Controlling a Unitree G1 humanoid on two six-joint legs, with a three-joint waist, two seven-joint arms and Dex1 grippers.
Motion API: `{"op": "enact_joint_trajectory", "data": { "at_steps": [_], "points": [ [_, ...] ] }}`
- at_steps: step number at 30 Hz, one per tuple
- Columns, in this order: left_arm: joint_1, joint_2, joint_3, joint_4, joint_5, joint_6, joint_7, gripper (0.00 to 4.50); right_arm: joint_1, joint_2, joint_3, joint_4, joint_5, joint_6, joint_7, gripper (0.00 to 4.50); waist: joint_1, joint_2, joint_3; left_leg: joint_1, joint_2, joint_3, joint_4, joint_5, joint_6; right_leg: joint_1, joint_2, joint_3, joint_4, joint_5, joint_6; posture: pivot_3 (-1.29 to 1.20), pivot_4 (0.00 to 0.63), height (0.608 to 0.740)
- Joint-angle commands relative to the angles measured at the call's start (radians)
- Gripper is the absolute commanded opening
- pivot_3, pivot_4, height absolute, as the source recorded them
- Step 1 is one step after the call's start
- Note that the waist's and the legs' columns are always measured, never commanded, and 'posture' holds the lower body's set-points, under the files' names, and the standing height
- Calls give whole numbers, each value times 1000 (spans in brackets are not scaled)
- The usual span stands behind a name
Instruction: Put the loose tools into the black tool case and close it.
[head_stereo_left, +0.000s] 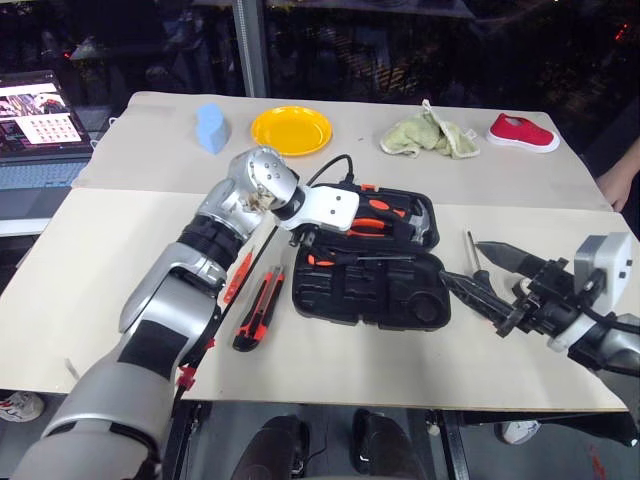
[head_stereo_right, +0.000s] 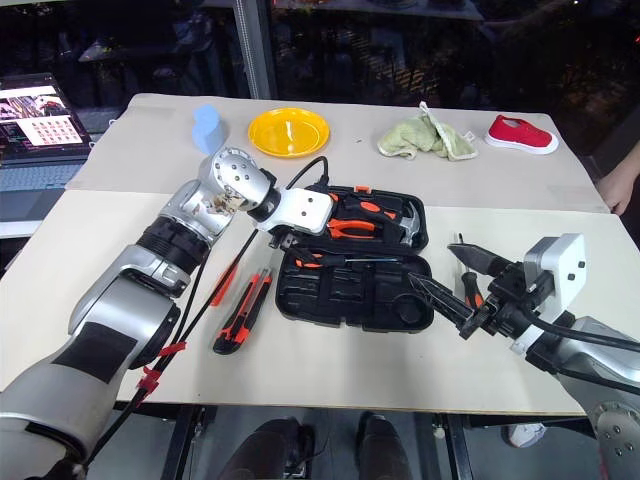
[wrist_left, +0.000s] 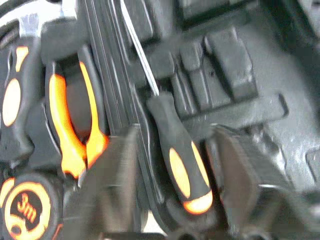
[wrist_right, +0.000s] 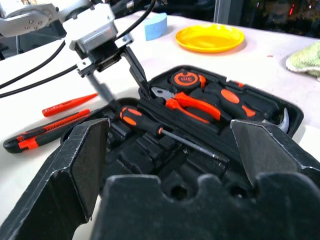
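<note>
- Over the open black tool case (head_stereo_left: 365, 265), near the table's middle, the left gripper (wrist_right: 125, 97) is hanging with its fingers spread to either side of an orange-black screwdriver (wrist_right: 135, 117).
- That screwdriver is lying along the hinge line between the case's two halves. In the left wrist view there is a gap showing on each side of its handle, so the claw is reading as not yet gripping.
- Off the case's right end, the right gripper (head_stereo_right: 432, 262) is hovering with its jaws wide and holding nothing.
- A second screwdriver (head_stereo_right: 466, 288) is lying on the table just beside those fingers.
- To the case's left, the utility knife (head_stereo_left: 260, 310) and the tester pen (head_stereo_left: 237, 278) are lying loose on the table (head_stereo_left: 110, 270), side by side.
- Pliers (wrist_right: 190, 107) and a hammer (wrist_right: 282, 120) are already sitting in the far half.
- Step in hand, as judged: seating the first screwdriver. It is looking laid across the mouldings rather than pressed into a slot.
- Next move is closing the left hand on the first screwdriver's handle. After that comes a pick of one of the three loose tools, with the lid waiting until all are in.
- A tape measure is showing clearly in the far half.
</note>
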Motion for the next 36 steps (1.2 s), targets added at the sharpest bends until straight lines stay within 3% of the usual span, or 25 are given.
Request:
{"op": "enact_joint_trajectory", "data": {
  "at_steps": [1,20,36],
  "points": [
    [-16,-29,1,35,21,-7,36,30,14,9,-29,-53,33,-9,-25,4500,0,0,0,0,0,0,1,0,0,0,0,0,0,0,0,0,150,740],
    [-53,-31,40,104,32,-21,43,30,62,27,-38,-61,75,-28,-61,4500,-1,0,0,0,0,0,2,-1,1,0,0,0,2,0,0,0,150,740],
    [-50,-73,-3,220,124,-139,148,30,63,24,-27,-72,68,-28,-66,4500,2,0,0,0,0,1,5,-1,1,0,0,0,4,0,0,0,150,740]
  ]
}}
